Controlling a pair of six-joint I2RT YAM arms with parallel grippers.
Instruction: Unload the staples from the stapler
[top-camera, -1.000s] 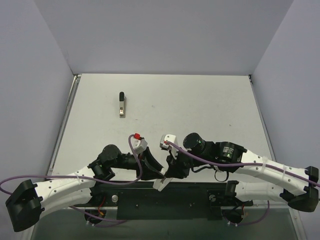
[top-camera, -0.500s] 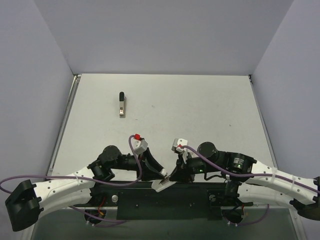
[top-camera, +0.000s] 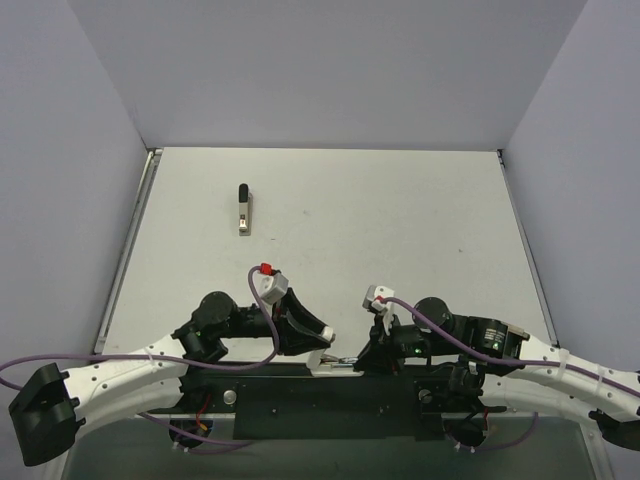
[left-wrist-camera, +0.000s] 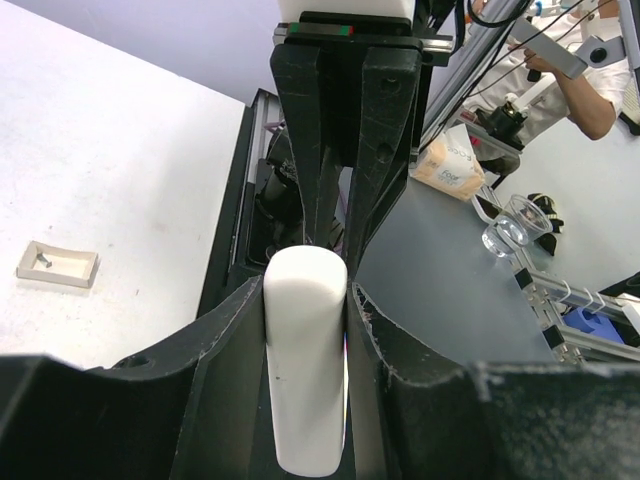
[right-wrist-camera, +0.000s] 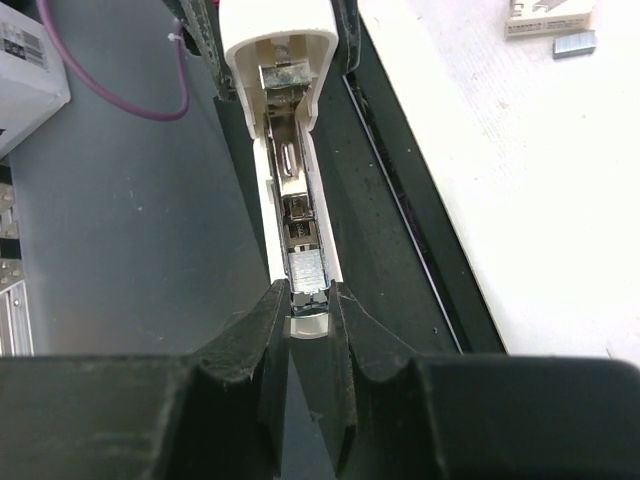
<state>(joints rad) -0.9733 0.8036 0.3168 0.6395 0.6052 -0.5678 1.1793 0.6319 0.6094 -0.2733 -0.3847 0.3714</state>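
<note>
The white stapler is clamped between my left gripper's fingers, high above the table's near edge. In the right wrist view it lies open, its metal staple tray showing with a strip of staples at the tray's near end. My right gripper is shut on that near end of the tray, its fingers pressed against both sides. From above, the left gripper and the right gripper face each other, close together.
A black-and-tan object lies at the far left of the table. A small box and a loose staple strip rest on the table. The black base plate runs under both grippers.
The right arm has pulled back to the right and lower toward the near edge. Its jaws have closed slightly. The left gripper has barely moved.
</note>
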